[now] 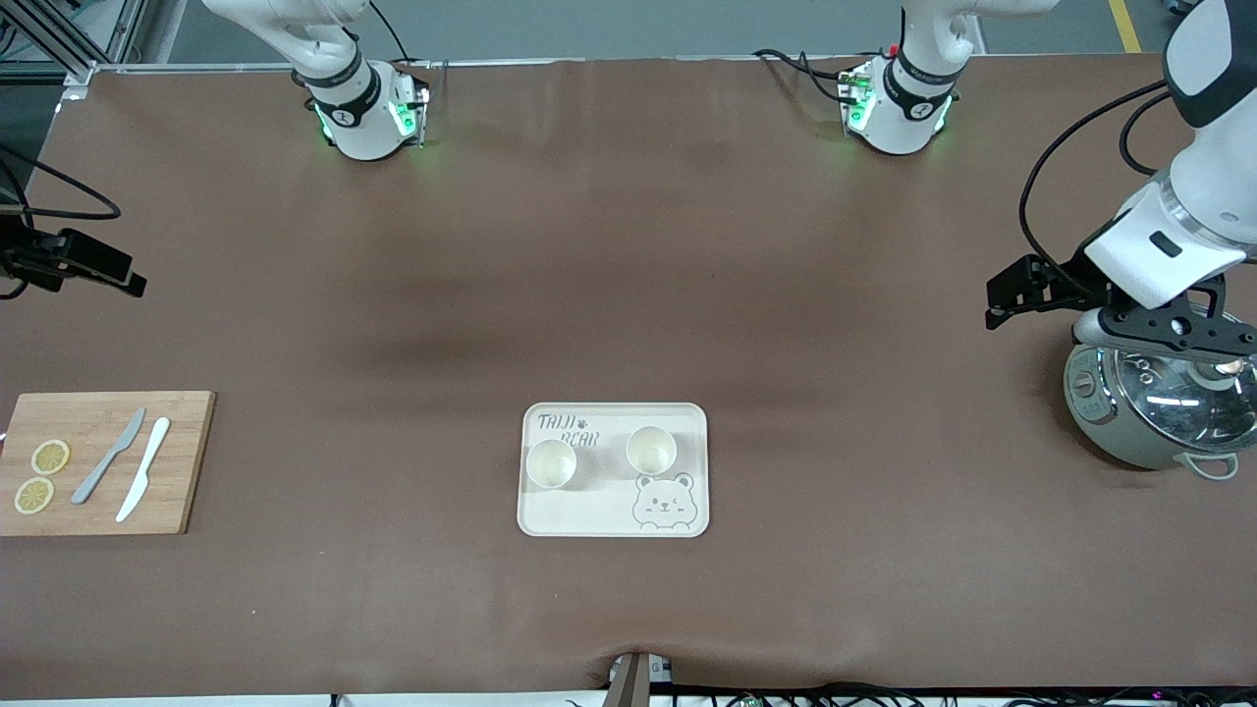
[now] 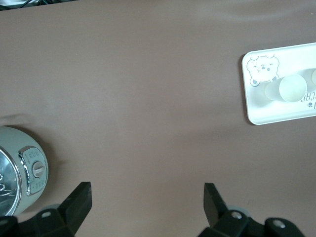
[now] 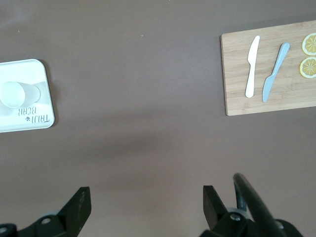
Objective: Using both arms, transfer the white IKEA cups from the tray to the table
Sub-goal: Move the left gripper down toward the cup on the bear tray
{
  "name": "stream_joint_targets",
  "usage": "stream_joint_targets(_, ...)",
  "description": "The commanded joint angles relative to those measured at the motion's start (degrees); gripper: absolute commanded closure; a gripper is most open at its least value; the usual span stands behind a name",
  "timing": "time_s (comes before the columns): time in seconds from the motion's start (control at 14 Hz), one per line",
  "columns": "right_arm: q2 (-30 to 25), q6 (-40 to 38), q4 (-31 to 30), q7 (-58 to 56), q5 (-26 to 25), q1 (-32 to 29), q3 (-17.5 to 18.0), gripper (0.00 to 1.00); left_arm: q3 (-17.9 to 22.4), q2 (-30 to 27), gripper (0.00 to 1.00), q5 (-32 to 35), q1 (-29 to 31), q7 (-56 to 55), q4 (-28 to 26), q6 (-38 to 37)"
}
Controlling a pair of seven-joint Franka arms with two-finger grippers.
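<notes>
Two white cups stand upright side by side on the cream bear-printed tray [image 1: 614, 528] at the table's middle, nearer the front camera. One cup [image 1: 551, 463] is toward the right arm's end, the other cup [image 1: 651, 451] toward the left arm's end. My left gripper [image 2: 148, 197] [image 1: 1174, 337] is open and empty; it hangs over the pot, well apart from the tray. My right gripper [image 3: 146, 197] is open and empty over bare table near the cutting board; only a black part of that hand [image 1: 79, 263] shows in the front view. The left wrist view shows a cup [image 2: 292, 89]; the right wrist view shows one too [image 3: 12, 94].
A glass-lidded pot [image 1: 1129, 432] stands at the left arm's end. A wooden cutting board [image 1: 187, 471] with two knives and two lemon slices lies at the right arm's end. The brown mat [image 1: 628, 295] covers the table.
</notes>
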Motion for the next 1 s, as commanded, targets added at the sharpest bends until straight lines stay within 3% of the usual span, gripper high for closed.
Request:
stream_joint_targets(0.0,-0.6,0.1,0.0,-0.2,-1.2,-0.2,0.6,0.0,0.3,0.9,0.0,-0.2,0.6,2.0,1.6,0.1)
stream_joint_targets(0.29,-0.6,-0.1,0.1,-0.2,-1.2,0.6,0.9,0.0,-0.4,1.0,0.0,-1.4,-0.5,4.4,1.2,0.2)
stream_joint_targets(0.71,-0.6,0.1,0.2,-0.2,-1.2,1.1,0.9,0.0,-2.7,3.0,0.0,-0.7,-2.2,-0.9,1.6,0.1)
stream_joint_targets(0.79,-0.6,0.1,0.2,-0.2,-1.2,1.1,0.9,0.0,-2.7,5.3,0.0,-0.7,-3.7,-3.8,3.2,0.7)
stream_joint_targets(0.93,-0.6,-0.1,0.3,-0.2,-1.2,1.2,1.0,0.0,-2.4,13.1,0.0,-0.6,-8.0,-10.5,11.3,1.2)
